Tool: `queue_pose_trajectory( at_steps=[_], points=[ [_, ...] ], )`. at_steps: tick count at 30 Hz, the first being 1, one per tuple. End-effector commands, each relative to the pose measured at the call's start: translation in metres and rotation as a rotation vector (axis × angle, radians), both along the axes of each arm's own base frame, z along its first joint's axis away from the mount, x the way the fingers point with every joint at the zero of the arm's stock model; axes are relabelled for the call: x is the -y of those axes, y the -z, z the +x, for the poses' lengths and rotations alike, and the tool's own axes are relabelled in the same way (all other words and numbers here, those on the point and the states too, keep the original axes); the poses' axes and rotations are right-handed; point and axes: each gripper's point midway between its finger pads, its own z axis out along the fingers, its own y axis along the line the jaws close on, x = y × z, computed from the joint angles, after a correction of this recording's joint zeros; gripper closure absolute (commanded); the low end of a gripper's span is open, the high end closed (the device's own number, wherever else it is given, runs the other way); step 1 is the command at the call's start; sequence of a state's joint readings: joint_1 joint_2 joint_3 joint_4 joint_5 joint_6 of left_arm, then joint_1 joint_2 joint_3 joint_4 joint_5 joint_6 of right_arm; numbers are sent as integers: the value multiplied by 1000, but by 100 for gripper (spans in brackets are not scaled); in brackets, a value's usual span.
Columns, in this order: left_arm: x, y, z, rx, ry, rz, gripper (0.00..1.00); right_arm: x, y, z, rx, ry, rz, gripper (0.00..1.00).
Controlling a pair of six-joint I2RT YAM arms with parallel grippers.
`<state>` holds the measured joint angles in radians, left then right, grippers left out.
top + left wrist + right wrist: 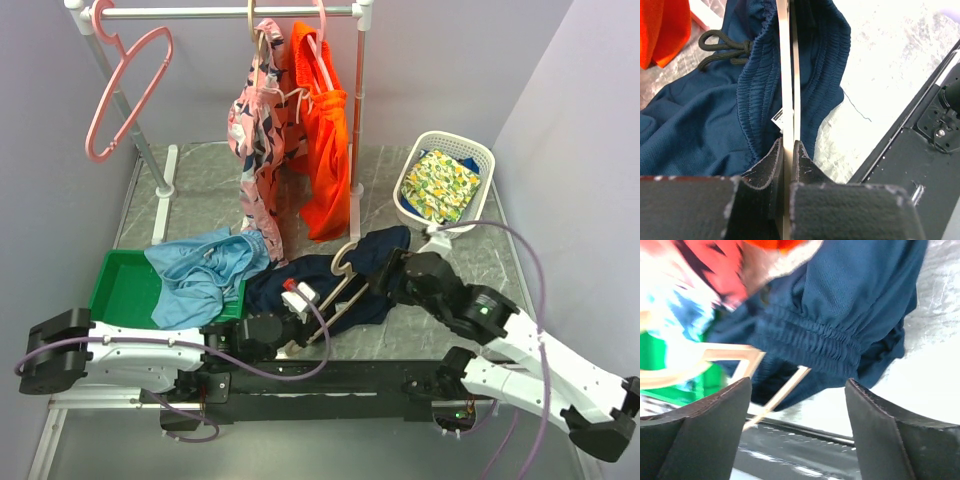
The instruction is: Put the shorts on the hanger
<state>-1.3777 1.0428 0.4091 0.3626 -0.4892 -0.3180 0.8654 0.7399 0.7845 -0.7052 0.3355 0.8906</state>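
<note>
The dark navy shorts (365,262) lie crumpled on the table in front of the arms. The tan hanger (340,298) lies tilted across them, with its hook (345,258) pointing away from the bases. My left gripper (298,303) is shut on the hanger. In the left wrist view the thin bar (788,75) runs from the closed gripper (788,150) up into the ribbed waistband of the shorts (715,115). My right gripper (393,268) is over the shorts' right side. In its wrist view this gripper (797,390) is open and holds nothing. The gathered waistband (840,310) and a hanger corner (742,357) lie just beyond it.
A white rack (230,12) at the back carries a pink hanger (130,90), a patterned pink garment (258,150) and orange shorts (325,150). Light blue shorts (205,270) spill over a green tray (118,290) at left. A white basket (480,160) holds floral cloth at right.
</note>
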Motion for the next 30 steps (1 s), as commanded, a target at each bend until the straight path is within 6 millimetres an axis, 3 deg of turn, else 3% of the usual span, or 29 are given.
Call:
queue_pose_trajectory(
  at_steps=[1,4,5,7,8,10,13,14,17,20,25,30],
  points=[
    [12,-44,11,92,-23,-164,99,29,-35,-4,1,163,71,16],
    [19,-35,12,100,-14,-111,99,42,-49,5,9,221,59,14],
    [22,-31,12,97,-9,-95,99,39,-51,7,2,198,72,12],
    [26,-30,10,97,8,-100,99,50,-52,28,7,245,70,12],
    [28,-34,9,96,15,-110,99,40,-50,29,-40,194,124,12],
    [30,-33,7,101,29,-103,99,50,-45,51,-71,250,167,14],
    [33,-35,6,109,49,-84,99,53,-24,64,-139,286,208,15],
    [34,-35,5,110,55,-81,99,58,-8,68,-183,324,211,14],
    [39,-34,0,112,98,-73,99,50,11,77,-262,337,313,14],
    [47,-31,-6,113,148,-45,99,43,15,87,-283,349,361,14],
    [53,-28,-4,126,151,3,99,41,23,90,-304,360,370,26],
    [60,-37,0,150,147,-3,99,49,55,72,-346,387,331,31]
  ],
)
